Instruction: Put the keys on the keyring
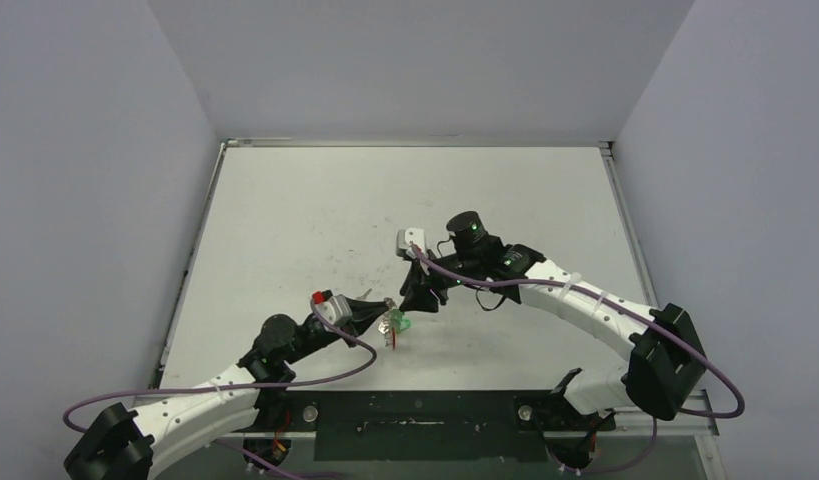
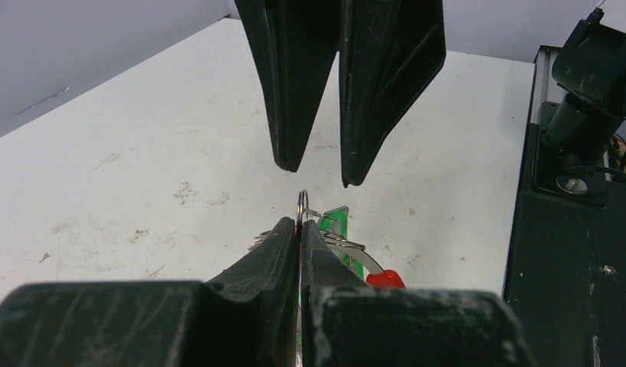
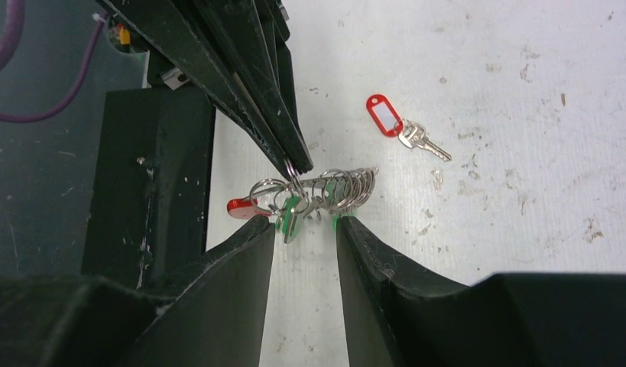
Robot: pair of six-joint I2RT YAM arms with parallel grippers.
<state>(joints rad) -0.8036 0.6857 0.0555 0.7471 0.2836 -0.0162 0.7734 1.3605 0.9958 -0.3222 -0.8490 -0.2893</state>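
My left gripper (image 2: 300,226) is shut on the keyring (image 2: 303,205), pinching a silver loop and holding it well above the table. The keyring (image 3: 325,186) carries a fringe of silver loops, green-tagged keys (image 3: 291,217) and a red arc (image 3: 241,208). It also shows in the top view (image 1: 394,326) between both grippers. My right gripper (image 3: 306,224) is open and empty, its fingertips on either side just short of the hanging loops. A red-tagged key (image 3: 387,115) lies loose on the table, and also shows beside the left wrist (image 1: 318,297).
The black mounting plate (image 1: 425,425) runs along the near table edge, close to the keyring (image 3: 149,176). Grey walls enclose the white table (image 1: 385,200) on three sides. Purple cables trail from both arms.
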